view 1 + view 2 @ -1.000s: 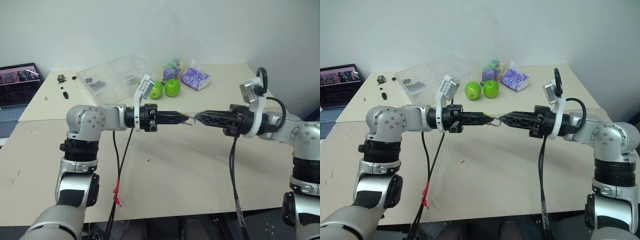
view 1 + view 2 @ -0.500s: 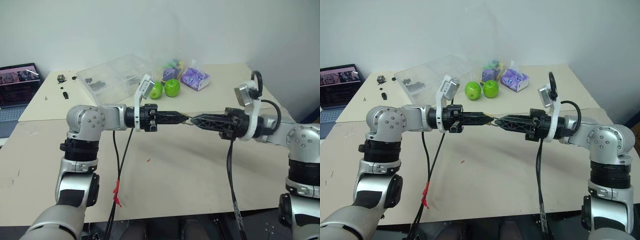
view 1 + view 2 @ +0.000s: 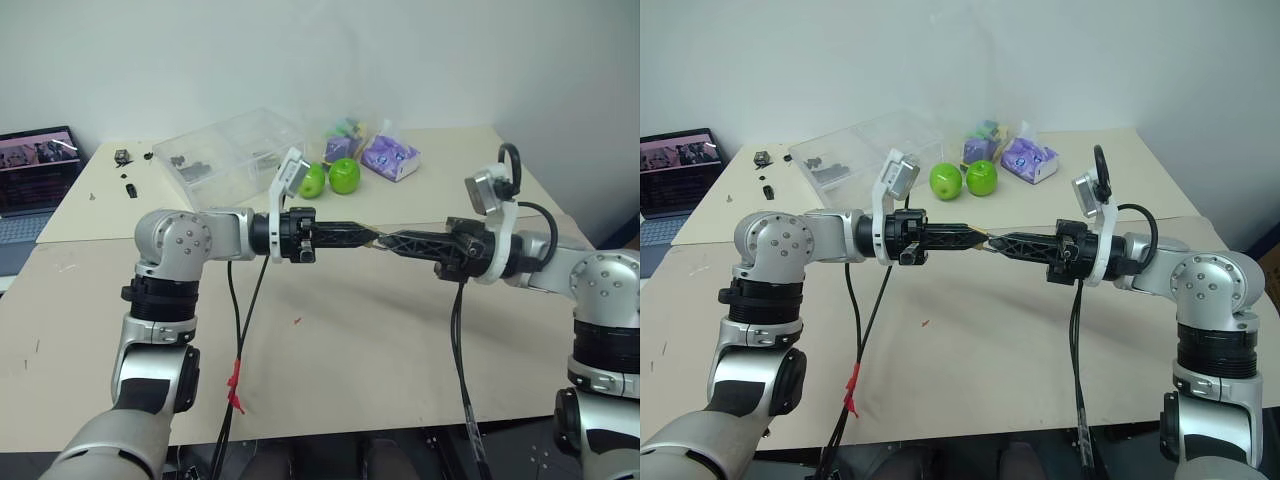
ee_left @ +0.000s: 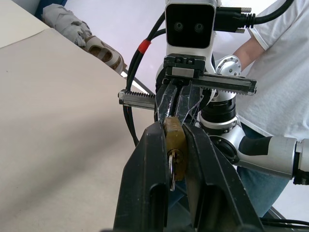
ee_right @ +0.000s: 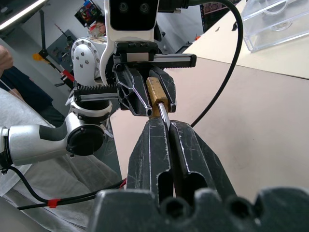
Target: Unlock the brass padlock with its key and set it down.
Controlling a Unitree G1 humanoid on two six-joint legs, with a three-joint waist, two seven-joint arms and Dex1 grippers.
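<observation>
Above the middle of the table (image 3: 330, 340) I have both arms raised and level, fingertips meeting tip to tip. My left gripper (image 4: 175, 145) is clamped on the padlock (image 4: 174, 145); in the left wrist view the brass body sits squeezed between the two black fingers (image 4: 153, 159), and a silvery piece I take for the key (image 4: 172, 170) hangs at its near face, though it is too small for me to be sure how it sits. My right gripper (image 5: 164, 126) is closed tight, its fingers (image 5: 152, 145) pinched on the thin silver shackle (image 5: 163, 115) that juts from the padlock toward it. From the head camera the padlock is a tiny glint at the meeting point of the two grippers, held well clear of the tabletop. Farther back on the table I see two green apples (image 3: 344, 176) side by side, a purple packet (image 3: 390, 157) just to their right, and a clear plastic box (image 3: 230, 150) to their left. A laptop (image 3: 35, 170) stands at the far left. In the left wrist view a person in a white shirt (image 4: 275, 72) stands behind my right arm.
</observation>
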